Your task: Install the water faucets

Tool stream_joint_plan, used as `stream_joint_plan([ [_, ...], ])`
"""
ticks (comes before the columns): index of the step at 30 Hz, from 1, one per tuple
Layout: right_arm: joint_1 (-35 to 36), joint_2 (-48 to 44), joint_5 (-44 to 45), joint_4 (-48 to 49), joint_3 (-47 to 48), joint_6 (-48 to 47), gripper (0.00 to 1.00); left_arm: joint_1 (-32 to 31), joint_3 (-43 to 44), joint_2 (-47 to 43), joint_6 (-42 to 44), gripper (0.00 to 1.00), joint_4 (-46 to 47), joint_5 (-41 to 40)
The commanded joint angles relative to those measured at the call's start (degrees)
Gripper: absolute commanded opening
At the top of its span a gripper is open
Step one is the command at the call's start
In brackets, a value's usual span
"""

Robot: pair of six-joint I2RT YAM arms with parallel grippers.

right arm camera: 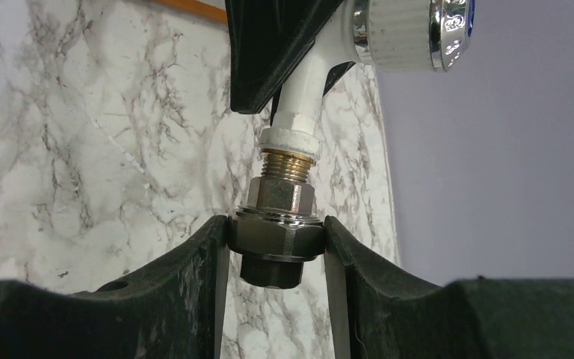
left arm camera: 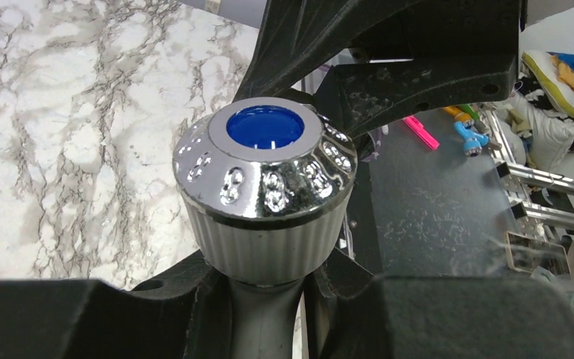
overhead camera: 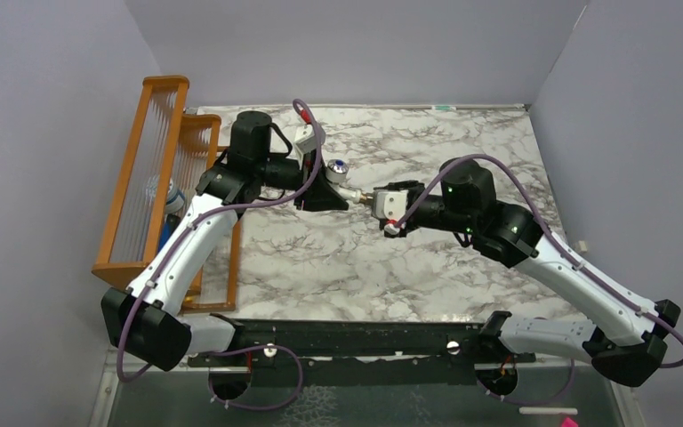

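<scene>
A water faucet (overhead camera: 337,167), a white tap with a silvery knob (left arm camera: 265,179) and blue centre dot, hangs above the marble table. My left gripper (overhead camera: 325,194) is shut on its white stem, just below the knob (left arm camera: 269,280). The tap's brass threaded end (right arm camera: 288,166) points at my right gripper (overhead camera: 375,202). A grey hex nut fitting (right arm camera: 276,239) sits on that thread, and my right gripper (right arm camera: 276,250) is shut on it, one finger on either flat. The white stem (right arm camera: 299,105) and knob (right arm camera: 411,34) show above, partly behind the left gripper's black finger (right arm camera: 269,52).
An orange wooden rack (overhead camera: 156,178) stands along the table's left edge with a blue-and-white object (overhead camera: 171,200) inside. Grey walls close in the back and both sides. A black rail (overhead camera: 356,342) runs along the near edge between the arm bases.
</scene>
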Motion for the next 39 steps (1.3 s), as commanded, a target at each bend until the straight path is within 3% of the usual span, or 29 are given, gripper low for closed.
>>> stream_joint_plan([
  [1,1.5,1.7,-9.3,5.7,3.8,6.1,0.00,-2.8,0.1,-1.0,2.8,0.00,1.7,3.1],
  [13,1.5,3.1,-12.8,5.5,5.6,15.1,0.00,-2.9,0.3,-2.3,6.3,0.00,0.7,4.9],
  [25,0.4,7.3,-17.5,-0.8,11.5,20.1,0.00,-3.1,1.2,-2.8,9.3,0.00,-1.3,5.2],
  [39,-6.6,10.6,-32.1,-0.6,12.9,32.7,0.00,-3.2,1.7,-3.1,12.1,0.00,-2.1,5.6],
])
